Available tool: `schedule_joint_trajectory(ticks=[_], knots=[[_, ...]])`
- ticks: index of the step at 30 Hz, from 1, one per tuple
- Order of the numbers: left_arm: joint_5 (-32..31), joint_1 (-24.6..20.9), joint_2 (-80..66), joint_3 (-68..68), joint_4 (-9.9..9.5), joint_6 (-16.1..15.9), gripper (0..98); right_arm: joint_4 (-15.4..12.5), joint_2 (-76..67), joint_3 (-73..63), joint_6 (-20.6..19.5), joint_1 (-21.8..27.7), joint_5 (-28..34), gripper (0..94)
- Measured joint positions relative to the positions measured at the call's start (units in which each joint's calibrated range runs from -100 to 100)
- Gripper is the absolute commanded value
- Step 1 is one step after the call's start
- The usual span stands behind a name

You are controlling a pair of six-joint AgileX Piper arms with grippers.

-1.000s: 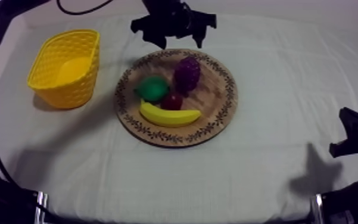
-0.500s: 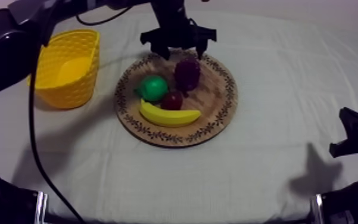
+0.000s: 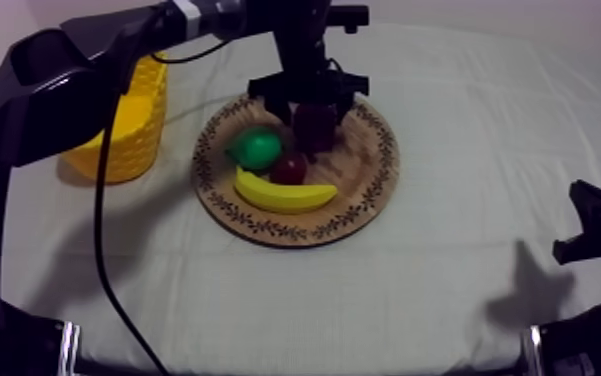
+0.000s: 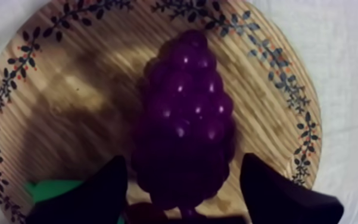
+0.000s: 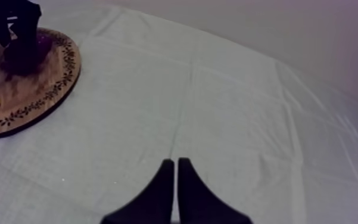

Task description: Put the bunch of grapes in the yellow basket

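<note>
The purple bunch of grapes (image 4: 187, 119) lies on the round wooden board (image 4: 68, 89), toward its far side. My left gripper (image 3: 311, 108) hangs right over the bunch, open, with one black finger (image 4: 97, 190) on each side of the fruit and a gap still showing at one side. In the top view the grapes (image 3: 314, 130) are partly covered by that gripper. The yellow basket (image 3: 134, 130) stands left of the board (image 3: 364, 190). My right gripper (image 5: 176, 179) is shut on nothing, low over the cloth at the right.
A green lime (image 3: 257, 148), a small red fruit (image 3: 289, 167) and a banana (image 3: 284, 192) share the board just in front of the grapes. My left arm (image 3: 74, 80) reaches across above the basket. Bare cloth lies between the board and my right arm (image 3: 594, 235).
My left gripper has dropped over the grapes, its fingers now straddling them. The fruit, the basket and my right arm have not moved.
</note>
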Motion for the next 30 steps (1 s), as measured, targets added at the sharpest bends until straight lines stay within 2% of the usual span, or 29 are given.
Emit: schedule_joint_trajectory(ticks=[30], knots=[[5.7, -1.0, 8.6, -11.4, 1.77, -1.9, 67.6, 0.0, 0.0, 0.0, 0.0, 0.0, 0.0, 0.5]])
